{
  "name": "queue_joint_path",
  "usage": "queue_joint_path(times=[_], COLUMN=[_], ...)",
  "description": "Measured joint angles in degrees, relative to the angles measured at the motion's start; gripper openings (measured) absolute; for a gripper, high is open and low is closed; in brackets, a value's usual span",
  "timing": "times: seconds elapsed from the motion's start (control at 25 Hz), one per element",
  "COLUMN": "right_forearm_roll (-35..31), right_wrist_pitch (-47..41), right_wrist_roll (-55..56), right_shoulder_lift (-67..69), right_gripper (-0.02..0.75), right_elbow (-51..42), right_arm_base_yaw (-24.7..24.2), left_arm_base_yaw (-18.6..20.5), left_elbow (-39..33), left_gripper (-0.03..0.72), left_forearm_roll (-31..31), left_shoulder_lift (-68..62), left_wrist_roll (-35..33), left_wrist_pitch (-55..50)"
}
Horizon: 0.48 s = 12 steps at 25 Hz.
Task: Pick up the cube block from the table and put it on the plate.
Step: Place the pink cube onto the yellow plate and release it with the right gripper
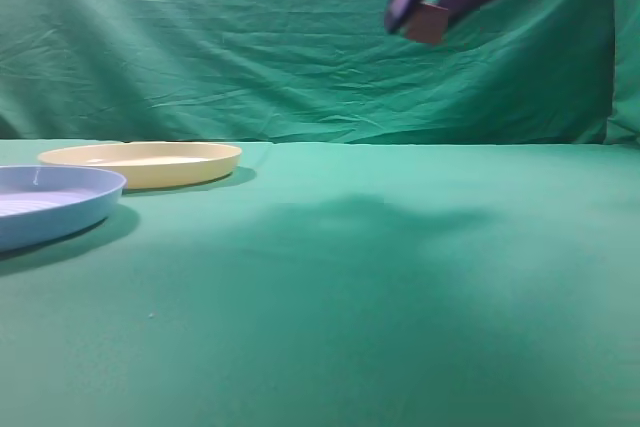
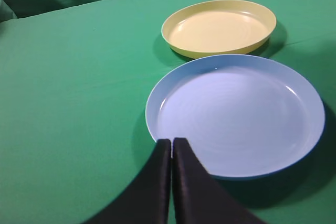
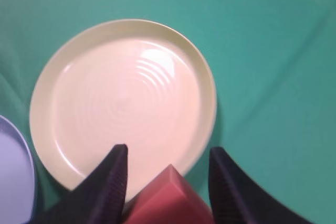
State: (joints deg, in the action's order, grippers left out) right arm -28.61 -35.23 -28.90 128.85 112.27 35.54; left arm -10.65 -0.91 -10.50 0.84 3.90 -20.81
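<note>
My right gripper [image 1: 425, 9] hangs high above the table at the upper right, shut on the reddish-brown cube block [image 1: 428, 23]. In the right wrist view the cube block [image 3: 170, 203] sits between the two dark fingers [image 3: 168, 156], over the near rim of the pale yellow plate [image 3: 121, 98]. The plate [image 1: 150, 159] rests on the green table [image 1: 380, 287] at the far left, well left of the held cube. My left gripper [image 2: 172, 142] is shut and empty, its tips over the near rim of the light blue plate [image 2: 236, 114]; the yellow plate [image 2: 218, 27] lies beyond.
The light blue plate [image 1: 50, 202] stands at the left edge, in front of the yellow plate. A green fabric backdrop [image 1: 250, 47] closes off the back of the table.
</note>
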Motion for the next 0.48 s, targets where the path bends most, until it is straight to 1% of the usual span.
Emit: queue_joint_path(times=[0.08,0.2,0.28,0.4,0.48], right_forearm_roll=[0.1,0.2,0.2,0.6,1.1], right_wrist_pitch=[0.9,1.6,1.8,2.4,3.0], right_wrist_roll=[-0.6,-3.7,-5.3,-5.8,-5.8], right_shoulder_lift=[5.6,11.7,14.1,15.8,16.0], right_gripper=[0.303,0.303,0.303,0.303,0.458], right_elbow=[6.2,12.7,14.8,15.5,15.7], right_arm_base_yaw=[2.1,4.2,4.7,4.7,4.7], left_arm_base_yaw=[0.0,0.0,0.0,0.0,0.0], left_elbow=[0.0,0.0,0.0,0.0,0.0], left_gripper=[0.000,0.000,0.000,0.000,0.000], left_forearm_roll=[0.0,0.0,0.0,0.0,0.0], left_shoulder_lift=[0.0,0.0,0.0,0.0,0.0], left_wrist_roll=[0.0,0.0,0.0,0.0,0.0], left_wrist_pitch=[0.0,0.0,0.0,0.0,0.0])
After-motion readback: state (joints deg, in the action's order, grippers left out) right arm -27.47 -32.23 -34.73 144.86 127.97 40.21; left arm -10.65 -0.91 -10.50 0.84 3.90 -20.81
